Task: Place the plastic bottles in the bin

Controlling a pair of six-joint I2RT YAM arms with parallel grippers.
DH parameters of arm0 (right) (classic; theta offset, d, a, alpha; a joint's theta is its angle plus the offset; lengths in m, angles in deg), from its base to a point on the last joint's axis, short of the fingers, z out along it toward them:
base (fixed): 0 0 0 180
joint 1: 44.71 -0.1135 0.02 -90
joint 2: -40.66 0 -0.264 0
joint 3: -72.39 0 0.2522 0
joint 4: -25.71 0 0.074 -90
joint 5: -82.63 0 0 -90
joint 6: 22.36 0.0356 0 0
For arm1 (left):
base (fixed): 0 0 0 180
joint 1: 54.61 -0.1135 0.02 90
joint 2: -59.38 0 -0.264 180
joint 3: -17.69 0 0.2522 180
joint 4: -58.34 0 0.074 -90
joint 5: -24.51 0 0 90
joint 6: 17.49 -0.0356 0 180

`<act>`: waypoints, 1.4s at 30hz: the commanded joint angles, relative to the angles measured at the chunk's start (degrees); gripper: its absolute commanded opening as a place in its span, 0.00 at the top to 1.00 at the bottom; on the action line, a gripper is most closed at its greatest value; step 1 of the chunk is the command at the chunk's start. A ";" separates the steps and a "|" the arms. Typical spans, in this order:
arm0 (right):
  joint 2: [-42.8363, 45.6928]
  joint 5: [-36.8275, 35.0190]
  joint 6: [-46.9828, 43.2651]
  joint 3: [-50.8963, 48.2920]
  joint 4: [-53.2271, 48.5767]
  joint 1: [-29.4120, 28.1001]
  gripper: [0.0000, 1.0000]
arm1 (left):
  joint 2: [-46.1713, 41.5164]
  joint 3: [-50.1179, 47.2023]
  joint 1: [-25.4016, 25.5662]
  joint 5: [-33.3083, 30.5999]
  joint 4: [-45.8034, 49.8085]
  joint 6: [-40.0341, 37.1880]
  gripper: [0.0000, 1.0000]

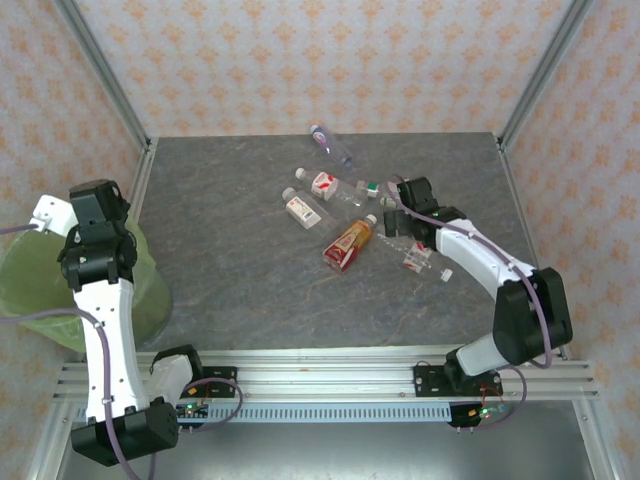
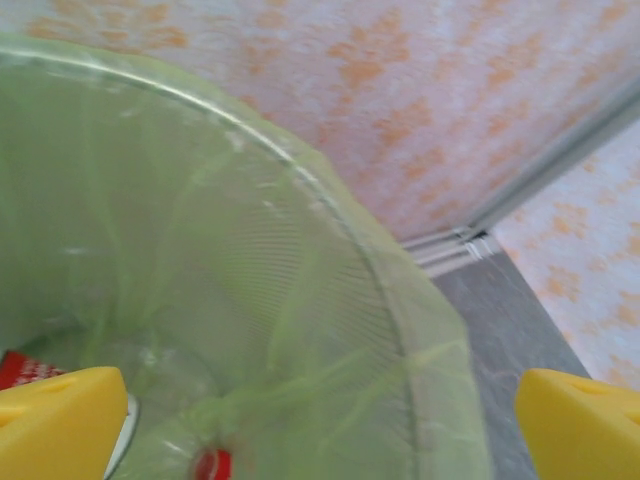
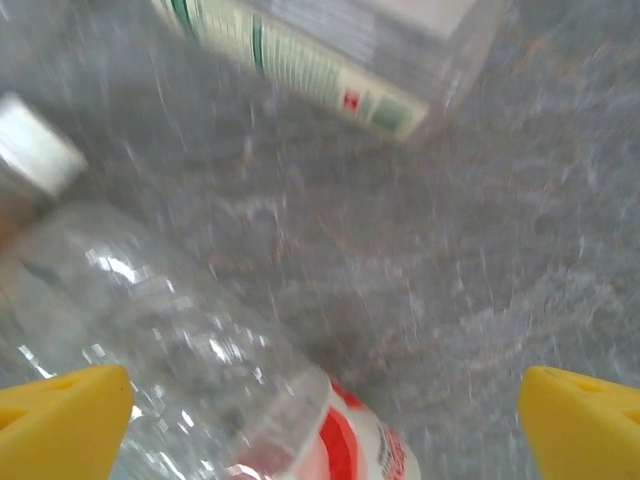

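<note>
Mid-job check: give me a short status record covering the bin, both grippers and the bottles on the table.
Bin: beside the table's left edge, green liner, something red-labelled at its bottom
Left gripper: open, empty, above the bin
Right gripper: open, low over a clear red-labelled bottle
Bottles on table: at least six, clustered right of centre

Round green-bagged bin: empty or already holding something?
Not empty: the round bin lined with a translucent light-green bag holds clear plastic with red patches at its bottom, likely bottles; count cannot tell.
</note>
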 commanded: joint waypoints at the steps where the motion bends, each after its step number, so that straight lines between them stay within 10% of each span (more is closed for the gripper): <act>1: -1.11 5.93 -5.70 2.83 -10.88 3.54 0.01 | -0.90 1.85 -0.50 7.02 -2.33 -2.90 0.00; 6: -1.39 12.92 -11.59 2.57 -16.60 8.86 0.01 | -1.01 3.07 1.70 14.00 -4.43 -3.97 0.00; 22: 2.08 23.82 -21.86 -4.62 -13.96 10.92 0.01 | 5.74 5.66 18.19 7.34 -10.33 -5.94 0.00; 42: 1.14 11.36 -12.33 -11.91 -8.51 5.66 0.05 | 10.75 7.11 18.27 6.34 -9.63 -5.76 0.00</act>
